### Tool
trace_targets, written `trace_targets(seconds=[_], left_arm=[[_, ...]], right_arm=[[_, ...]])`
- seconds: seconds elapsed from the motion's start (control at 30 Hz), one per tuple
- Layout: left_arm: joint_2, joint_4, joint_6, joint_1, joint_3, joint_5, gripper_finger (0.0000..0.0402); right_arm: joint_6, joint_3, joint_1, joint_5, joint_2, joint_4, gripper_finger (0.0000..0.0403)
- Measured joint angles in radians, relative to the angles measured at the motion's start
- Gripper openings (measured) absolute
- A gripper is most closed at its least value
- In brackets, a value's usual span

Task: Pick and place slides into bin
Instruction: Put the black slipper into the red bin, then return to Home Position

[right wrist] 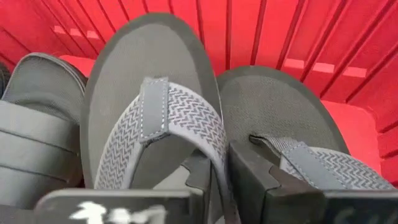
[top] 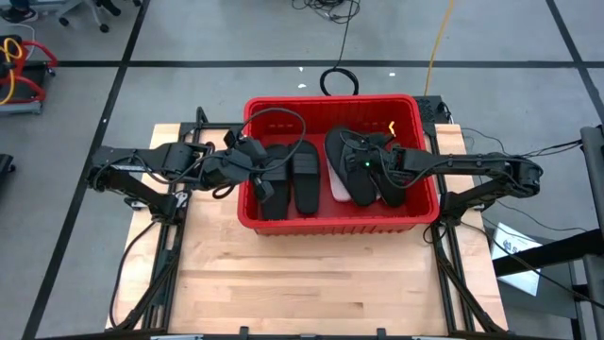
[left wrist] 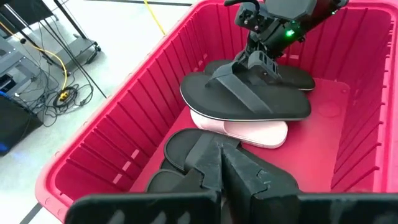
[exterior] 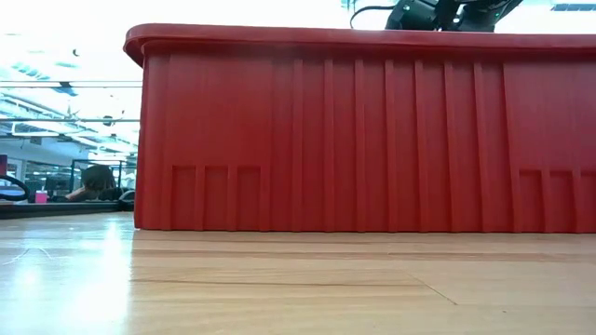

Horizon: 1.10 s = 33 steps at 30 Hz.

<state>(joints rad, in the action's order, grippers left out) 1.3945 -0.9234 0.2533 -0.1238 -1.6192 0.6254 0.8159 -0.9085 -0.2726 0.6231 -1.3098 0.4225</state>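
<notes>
The red bin (top: pixel 330 225) stands on the table's far half and fills the low view (exterior: pixel 372 130). Inside it, two black wide-strap slides (top: pixel 288 184) lie at the left. At the right, a black flip-flop (left wrist: pixel 249 102) lies on a pale pink slide (left wrist: pixel 249 132), with a second black flip-flop (right wrist: pixel 273 106) beside it. My right gripper (right wrist: pixel 221 177) reaches into the bin from the right and is slightly open around the first flip-flop's strap. My left gripper (left wrist: pixel 229 177) hangs shut above the wide-strap slides (left wrist: pixel 186 149), touching nothing. My right gripper has one arm of the flip-flop's grey woven strap (right wrist: pixel 214 149) between its two fingers, just behind the toe post. The fingers slant down from the table's right side and lie across that arm. The flip-flop rests flat, its sole on the pink slide.
The bin's tall slotted walls (left wrist: pixel 124 124) surround my right gripper. A black cable loop (top: pixel 338 80) lies on the floor beyond the bin. Bare wooden tabletop (top: pixel 321 283) stretches from the bin to the near edge.
</notes>
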Motion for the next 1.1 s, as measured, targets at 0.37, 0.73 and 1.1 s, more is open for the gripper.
trace_targets(seconds=[0.37,0.73,1.1], left_arm=[[-0.002,-0.001,-0.010,0.000,0.000,0.000,0.0014],[-0.002,-0.001,-0.010,0.000,0.000,-0.024,0.0011],[-0.003,-0.001,-0.009,0.000,0.000,-0.052,0.0003]], right_arm=[[-0.025,0.000,0.000,-0.075,0.000,0.000,0.0117],[-0.078,0.000,-0.001,-0.075,0.012,0.001,0.0207],[-0.128,0.000,-0.003,-0.075,0.132,0.009,0.0204]])
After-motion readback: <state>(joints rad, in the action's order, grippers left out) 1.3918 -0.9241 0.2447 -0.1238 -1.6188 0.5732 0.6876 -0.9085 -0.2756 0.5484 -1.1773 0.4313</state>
